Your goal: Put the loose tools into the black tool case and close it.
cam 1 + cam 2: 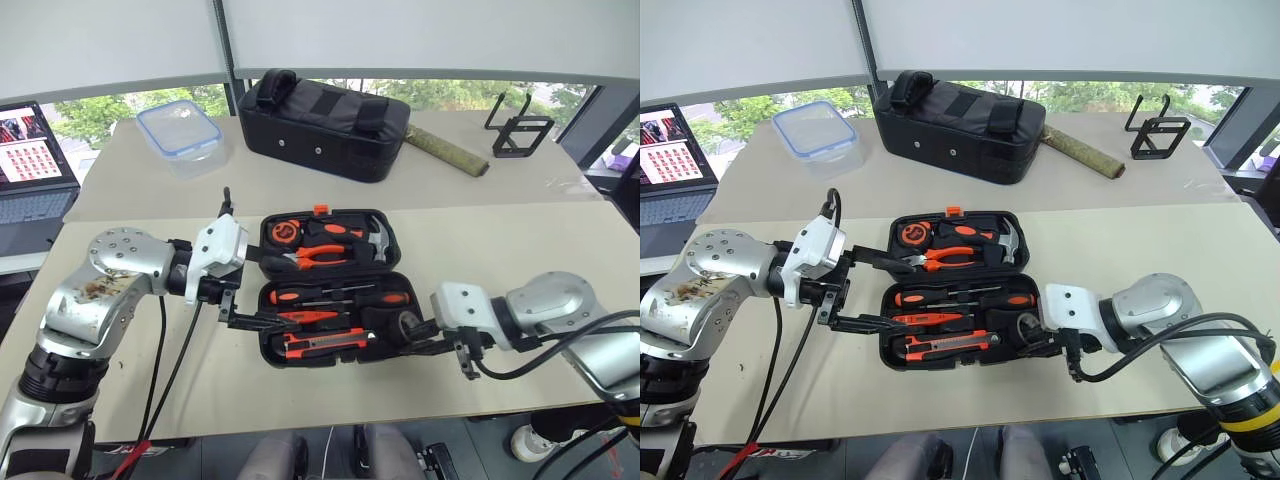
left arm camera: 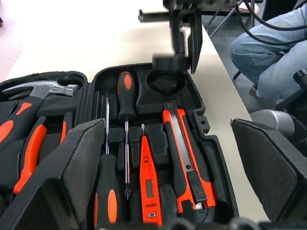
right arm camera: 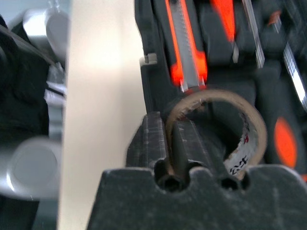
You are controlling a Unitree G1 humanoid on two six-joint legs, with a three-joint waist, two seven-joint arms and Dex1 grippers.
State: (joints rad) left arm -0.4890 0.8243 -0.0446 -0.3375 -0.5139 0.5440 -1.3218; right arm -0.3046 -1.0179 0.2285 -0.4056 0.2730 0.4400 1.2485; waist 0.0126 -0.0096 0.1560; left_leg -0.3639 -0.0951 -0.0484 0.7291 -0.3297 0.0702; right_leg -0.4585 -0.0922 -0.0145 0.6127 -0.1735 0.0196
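Pale beige tabletop (image 1: pixel 520 260) runs out before me toward a wall of windows, and nearest me on it the black tool case (image 1: pixel 330 285) lies open like a book. My right claw (image 1: pixel 422 333) reaches in at the case's right end, and its fingers are pinched on the rim of the small tape roll (image 3: pixel 240 129), one finger inside the ring and one outside, holding it just over the round recess at that end of the near tray. My left claw (image 1: pixel 243 290) hangs at the case's left edge with its fingers spread wide apart and nothing between them, one over each half of the case. Inside the near tray lie the black-and-orange utility knife (image 1: pixel 325 343) closest to me, then a slim orange screwdriver (image 1: pixel 305 316), then two orange-and-black screwdrivers (image 1: pixel 340 296) along the hinge side. Beyond the hinge, the far tray holds the orange-handled pliers (image 1: pixel 318 255), a hammer (image 1: pixel 376 240) and a tape measure (image 1: pixel 285 231), with the small orange latch (image 1: pixel 321 210) on its outer rim. Farther back a black fabric bag (image 1: pixel 325 122) sits with a clear lidded container (image 1: pixel 180 132) to its left and a black wire bracket (image 1: pixel 518 130) well off to its right. A laptop (image 1: pixel 35 160) stands at the far left.
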